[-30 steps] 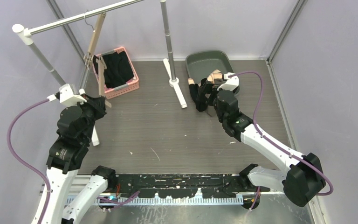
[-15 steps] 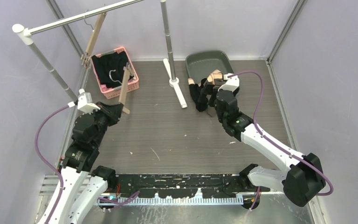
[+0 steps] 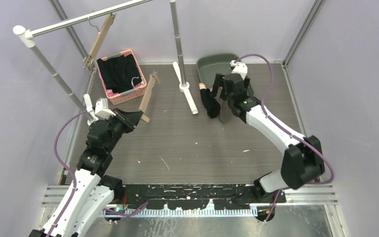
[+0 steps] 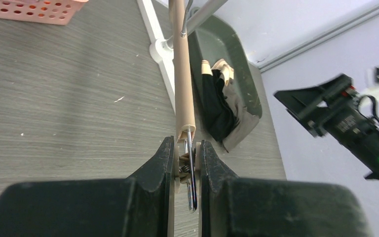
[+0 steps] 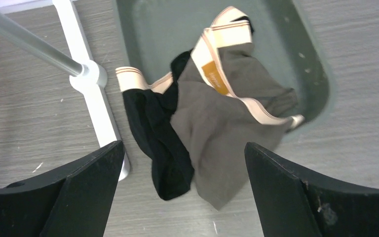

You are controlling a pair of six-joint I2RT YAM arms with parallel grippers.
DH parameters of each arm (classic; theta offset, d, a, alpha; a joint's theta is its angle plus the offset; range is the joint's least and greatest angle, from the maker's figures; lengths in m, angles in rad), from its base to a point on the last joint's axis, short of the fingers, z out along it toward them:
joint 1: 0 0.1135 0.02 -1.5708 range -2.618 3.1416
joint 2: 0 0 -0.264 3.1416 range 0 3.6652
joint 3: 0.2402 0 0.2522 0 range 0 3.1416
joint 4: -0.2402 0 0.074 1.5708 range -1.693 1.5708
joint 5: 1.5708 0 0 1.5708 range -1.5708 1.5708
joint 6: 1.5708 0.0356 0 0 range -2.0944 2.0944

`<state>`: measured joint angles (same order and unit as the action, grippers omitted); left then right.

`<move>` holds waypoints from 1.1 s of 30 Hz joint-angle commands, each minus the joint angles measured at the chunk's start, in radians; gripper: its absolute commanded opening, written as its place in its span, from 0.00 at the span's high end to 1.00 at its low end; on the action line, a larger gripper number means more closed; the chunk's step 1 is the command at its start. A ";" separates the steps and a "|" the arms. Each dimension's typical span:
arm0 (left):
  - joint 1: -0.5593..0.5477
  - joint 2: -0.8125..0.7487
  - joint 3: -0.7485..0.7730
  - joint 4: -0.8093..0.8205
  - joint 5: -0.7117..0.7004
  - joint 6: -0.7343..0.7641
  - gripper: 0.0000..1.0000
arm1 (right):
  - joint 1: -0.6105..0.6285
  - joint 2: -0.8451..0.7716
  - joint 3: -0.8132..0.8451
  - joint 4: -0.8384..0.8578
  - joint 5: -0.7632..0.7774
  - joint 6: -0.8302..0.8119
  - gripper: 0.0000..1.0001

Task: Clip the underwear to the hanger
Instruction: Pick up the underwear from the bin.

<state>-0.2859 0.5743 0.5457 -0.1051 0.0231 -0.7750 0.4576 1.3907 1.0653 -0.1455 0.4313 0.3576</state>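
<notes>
The left gripper (image 4: 186, 148) was clenched on the clip end of the wooden hanger (image 3: 148, 96), left of centre overhead. The right gripper (image 5: 182, 148) hung released, jaws wide, above the grey underwear (image 5: 217, 113) spilling from the tray (image 5: 153, 29) at upper centre. I'd say it should drop onto the waistband (image 5: 208, 49), pinching that pair alone and not the black pair (image 5: 158, 128) touching it.

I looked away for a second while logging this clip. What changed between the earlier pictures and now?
The left hand, still shut on the wooden hanger, swung it rightward from beside the rack toward the table's middle. The right hand, open, shifted toward the far side above the underwear. Underwear, tray and pink basket stayed put.
</notes>
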 commanded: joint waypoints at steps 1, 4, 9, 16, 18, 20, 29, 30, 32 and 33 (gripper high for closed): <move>-0.001 -0.021 0.010 0.157 0.045 -0.020 1.00 | 0.000 0.118 0.169 -0.028 -0.118 -0.055 0.03; -0.001 -0.032 0.015 0.146 0.046 -0.018 1.00 | 0.000 0.202 0.242 -0.030 -0.146 -0.067 0.05; -0.001 -0.061 0.017 0.108 0.020 0.002 1.00 | 0.000 0.360 0.368 -0.060 -0.188 -0.077 0.11; -0.001 -0.087 0.026 0.078 0.002 0.014 1.00 | -0.005 0.514 0.498 -0.090 -0.203 -0.076 0.25; -0.001 -0.085 0.028 0.078 0.000 0.014 1.00 | -0.005 0.536 0.523 -0.084 -0.248 -0.078 0.25; -0.001 -0.081 0.026 0.081 0.000 0.014 1.00 | -0.005 0.558 0.547 -0.089 -0.248 -0.084 0.26; -0.001 -0.067 0.021 0.091 -0.001 0.016 1.00 | -0.007 0.645 0.640 -0.159 -0.180 -0.112 0.25; -0.001 -0.068 0.020 0.090 -0.002 0.017 1.00 | -0.009 0.647 0.635 -0.160 -0.178 -0.108 0.25; -0.002 -0.071 0.019 0.088 -0.007 0.019 1.00 | -0.016 0.646 0.621 -0.159 -0.179 -0.094 0.26; -0.001 -0.074 0.019 0.087 -0.009 0.020 1.00 | -0.022 0.644 0.613 -0.159 -0.180 -0.086 0.27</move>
<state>-0.2859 0.5129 0.5438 -0.0799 0.0292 -0.7700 0.4496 2.0342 1.6665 -0.3004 0.2268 0.2638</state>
